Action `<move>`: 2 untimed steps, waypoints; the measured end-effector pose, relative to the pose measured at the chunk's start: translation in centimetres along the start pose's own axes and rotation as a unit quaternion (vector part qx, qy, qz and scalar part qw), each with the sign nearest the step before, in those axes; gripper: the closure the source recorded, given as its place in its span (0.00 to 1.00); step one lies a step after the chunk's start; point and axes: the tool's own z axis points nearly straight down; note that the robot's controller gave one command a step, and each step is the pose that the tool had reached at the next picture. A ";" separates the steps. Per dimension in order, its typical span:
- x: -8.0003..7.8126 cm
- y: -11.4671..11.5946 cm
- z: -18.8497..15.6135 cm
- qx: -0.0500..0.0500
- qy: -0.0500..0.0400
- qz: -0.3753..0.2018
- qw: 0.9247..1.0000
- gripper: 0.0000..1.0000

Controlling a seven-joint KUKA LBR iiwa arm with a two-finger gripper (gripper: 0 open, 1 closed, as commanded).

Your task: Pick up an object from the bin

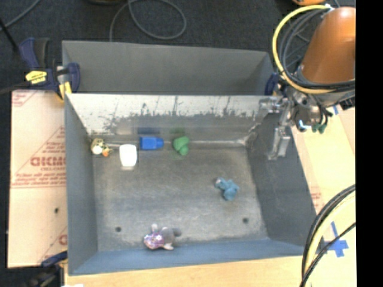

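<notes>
Here we are, looking down into the grey metal bin (179, 70), with the arm coming in from the right of the frame. Its orange cover (330, 43) sits in the upper right corner, ringed by a loop of yellow and black cables (286, 36). Below that cover the pincer (276, 150) hangs at the right side of the bin, over the sloping right wall and close to the far right corner. Wide or narrow? I cannot tell from this angle; the metal parts overlap against the grey wall.

Nearest to the pincer is a pale blue lump (227, 189), lying on the floor right of centre, lower and to the left of the pincer and clearly apart from it.

Along the foot of the far wall runs a loose row of four things. From the left: a small yellow and white figure (99, 147) tucked in the far left corner, then a white block (128, 155) just beside it, then a blue block (151, 143), and then a green piece (181, 145) near the middle of the wall. The blue block and the green piece lie near each other with a gap between them.

Down at the near edge, left of centre, a purple and white thing (160, 239) lies on its own against the bottom wall, well apart from the rest.
</notes>
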 end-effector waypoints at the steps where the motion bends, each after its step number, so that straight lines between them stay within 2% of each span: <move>1: -0.1 0.1 -0.5 0.001 -0.004 -0.001 1.000 0.00; 2: 6.0 3.4 3.1 0.000 -0.004 0.019 1.000 0.00</move>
